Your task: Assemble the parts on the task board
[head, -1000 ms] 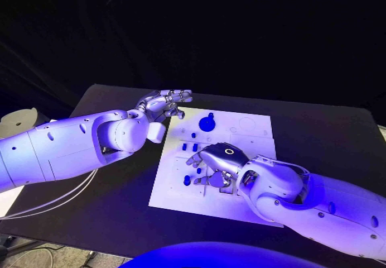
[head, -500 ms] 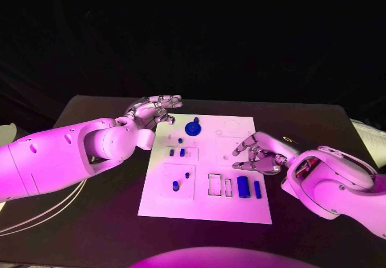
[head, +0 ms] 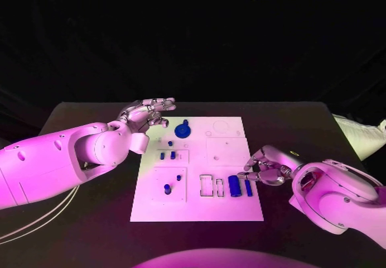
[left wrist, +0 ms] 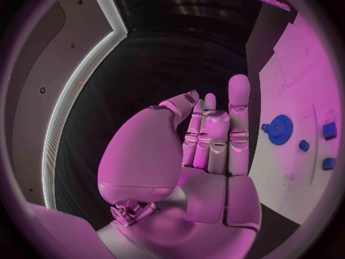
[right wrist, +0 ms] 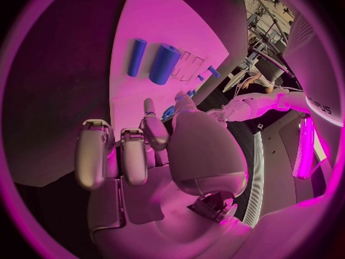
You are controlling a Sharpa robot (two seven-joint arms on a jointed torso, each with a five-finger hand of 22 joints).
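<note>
On the task board (head: 225,206) in the middle of the black tabletop (head: 80,223), your blue parts lay scattered: a round gear-like piece (head: 183,130) near the far edge, small pegs (head: 167,156) by the left side, and two cylinders (head: 238,186) toward the right edge. Your right hand (head: 264,167) sat just beside those cylinders at the board's right rim, fingers curled in, holding nothing. Your left hand (head: 148,113) hovered off the far-left corner, near the gear piece, fingers straight and close together, empty. You had bare tabletop all round the board.
</note>
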